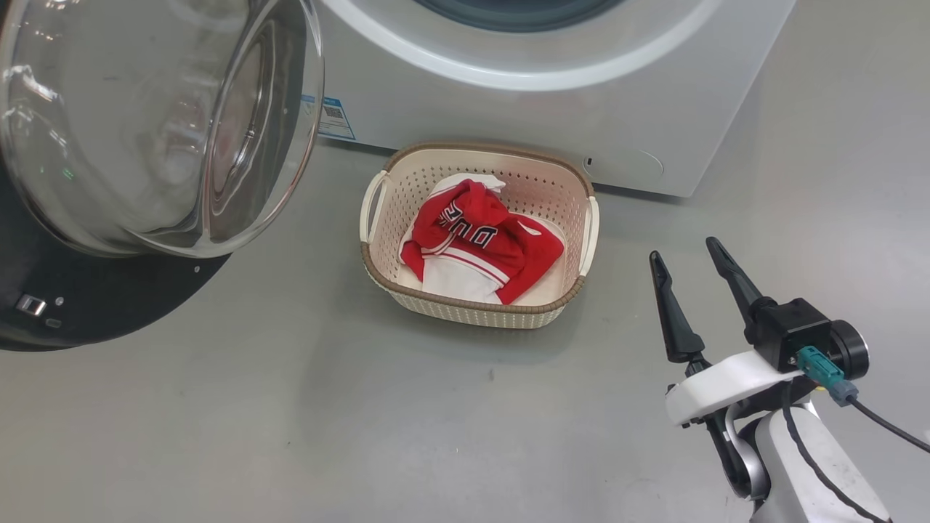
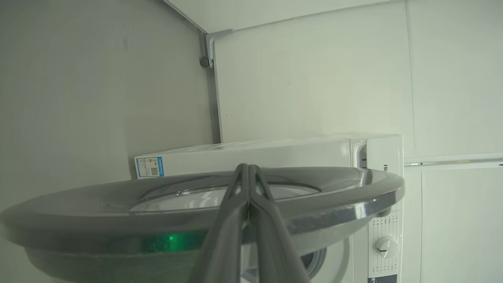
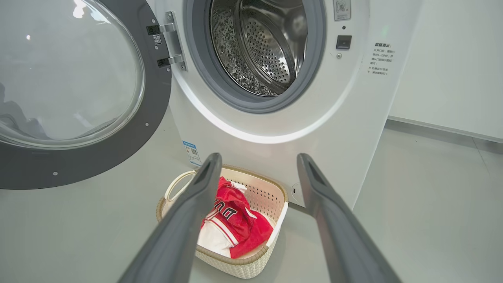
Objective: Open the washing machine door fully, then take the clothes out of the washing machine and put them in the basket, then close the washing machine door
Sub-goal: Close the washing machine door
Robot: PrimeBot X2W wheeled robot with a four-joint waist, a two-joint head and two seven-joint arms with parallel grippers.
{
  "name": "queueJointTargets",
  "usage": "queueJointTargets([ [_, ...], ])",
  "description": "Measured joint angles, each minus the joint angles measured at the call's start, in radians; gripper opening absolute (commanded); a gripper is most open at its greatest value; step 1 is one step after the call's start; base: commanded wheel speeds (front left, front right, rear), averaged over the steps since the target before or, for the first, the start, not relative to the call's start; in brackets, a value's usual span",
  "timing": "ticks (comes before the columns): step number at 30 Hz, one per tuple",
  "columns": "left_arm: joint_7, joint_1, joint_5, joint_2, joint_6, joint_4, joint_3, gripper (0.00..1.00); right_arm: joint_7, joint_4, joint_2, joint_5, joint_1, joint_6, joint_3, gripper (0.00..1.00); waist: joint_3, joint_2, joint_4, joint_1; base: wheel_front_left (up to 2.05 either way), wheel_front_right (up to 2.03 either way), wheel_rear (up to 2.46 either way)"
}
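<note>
Clothes (image 1: 479,243) are lying heaped in the basket (image 1: 479,312), which is sitting on the floor just before the washing machine (image 1: 508,116). The washing machine door (image 1: 109,305) is standing wide open. Your left hand (image 2: 248,173), pinched together and empty, is waiting at its outer rim, probably to push. Your right hand (image 1: 684,249) is hanging spread wide, holding nothing, near the basket.

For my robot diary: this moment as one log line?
door open; clothes in basket; drum looks empty; left gripper shut; right gripper open
</note>
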Motion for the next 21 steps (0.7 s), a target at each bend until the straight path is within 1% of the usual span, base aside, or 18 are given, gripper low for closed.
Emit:
queueJointTargets([
  [11, 0.088, -0.018, -0.021, 0.013, -0.001, 0.012, -0.012, 0.0, 0.0, 0.0, -0.003, 0.0, -0.001, -0.001, -0.007, 1.0, 0.008, 0.0, -0.001, 0.0, 0.0, 0.0, 0.0],
  [14, 0.128, -0.018, -0.051, 0.013, -0.004, 0.011, -0.016, 0.0, -0.001, 0.0, -0.004, 0.0, -0.001, -0.001, -0.008, 1.0, 0.007, 0.0, 0.002, 0.0, 0.0, 0.0, 0.0],
  [21, 0.22, -0.014, -0.073, 0.011, -0.046, -0.003, -0.041, 0.0, -0.002, 0.002, -0.013, -0.002, 0.0, -0.001, -0.008, 1.0, 0.001, 0.0, 0.011, 0.0, 0.0, 0.0, 0.0],
])
